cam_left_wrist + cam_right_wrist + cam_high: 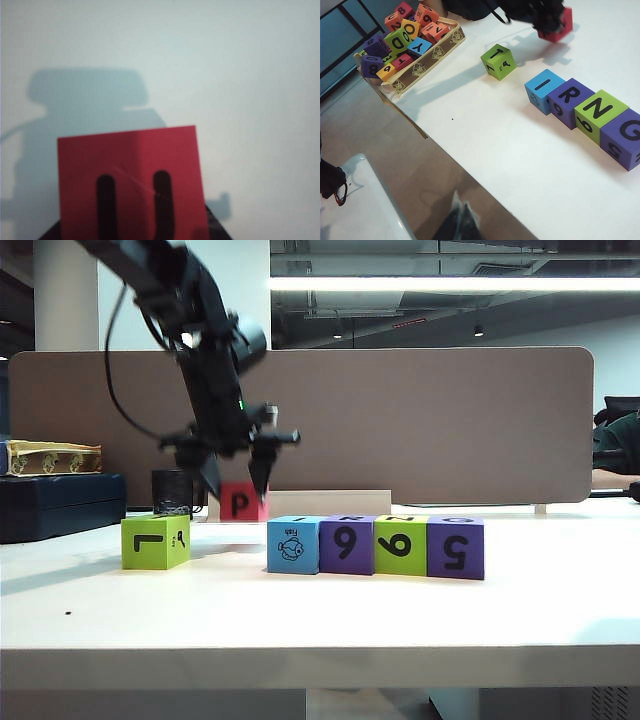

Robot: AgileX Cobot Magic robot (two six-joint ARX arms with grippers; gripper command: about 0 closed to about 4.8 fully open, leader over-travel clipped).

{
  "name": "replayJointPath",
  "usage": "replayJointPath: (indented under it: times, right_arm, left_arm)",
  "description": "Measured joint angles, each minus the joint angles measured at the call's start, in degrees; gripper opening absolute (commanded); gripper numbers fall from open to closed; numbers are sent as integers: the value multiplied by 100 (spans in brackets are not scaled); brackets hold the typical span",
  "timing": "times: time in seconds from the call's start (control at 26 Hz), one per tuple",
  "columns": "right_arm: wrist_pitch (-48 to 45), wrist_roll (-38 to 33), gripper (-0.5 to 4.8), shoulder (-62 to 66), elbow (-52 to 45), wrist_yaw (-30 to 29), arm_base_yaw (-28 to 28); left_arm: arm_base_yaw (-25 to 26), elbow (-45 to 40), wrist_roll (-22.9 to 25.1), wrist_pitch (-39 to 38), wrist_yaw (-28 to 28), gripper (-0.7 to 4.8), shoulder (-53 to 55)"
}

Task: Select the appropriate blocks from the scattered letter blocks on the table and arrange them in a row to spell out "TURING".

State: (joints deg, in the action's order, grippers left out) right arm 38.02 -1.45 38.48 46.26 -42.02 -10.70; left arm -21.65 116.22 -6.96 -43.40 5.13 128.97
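My left gripper [238,485] points down at the back left of the table [320,610], its fingers on either side of a red letter block [240,504] and shut on it. That block [130,175] is at the bottom of the left wrist view and shows a U; it also appears in the right wrist view [554,25]. A lime green T block [498,61] stands alone at the left [155,540]. Blue [296,545], purple [346,543], green [400,543] and purple [455,547] blocks form a row, with I, R, N, G on top. My right gripper [462,220] is shut, off the table's edge.
A cardboard tray [427,55] with several more letter blocks lies at the far left. A black mug [172,490] stands behind the T block, just left of the left gripper. The brown-grey divider panel [420,420] closes off the back. A gap separates the T block from the row.
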Motion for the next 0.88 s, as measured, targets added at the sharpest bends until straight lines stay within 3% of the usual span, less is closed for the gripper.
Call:
replayJointPath:
  times: [0.35, 0.58, 0.88]
  right_arm:
    - [0, 0, -1, 0, 0, 24, 2]
    - [2, 0, -1, 0, 0, 24, 2]
    - [0, 0, -1, -2, 0, 24, 2]
  left_arm:
    - [-9, 15, 31, -1499, -1038, 263, -551]
    - [-22, -26, 31, -2214, -1058, 263, -546]
    - [-203, -131, 31, -2312, -1056, 263, -518]
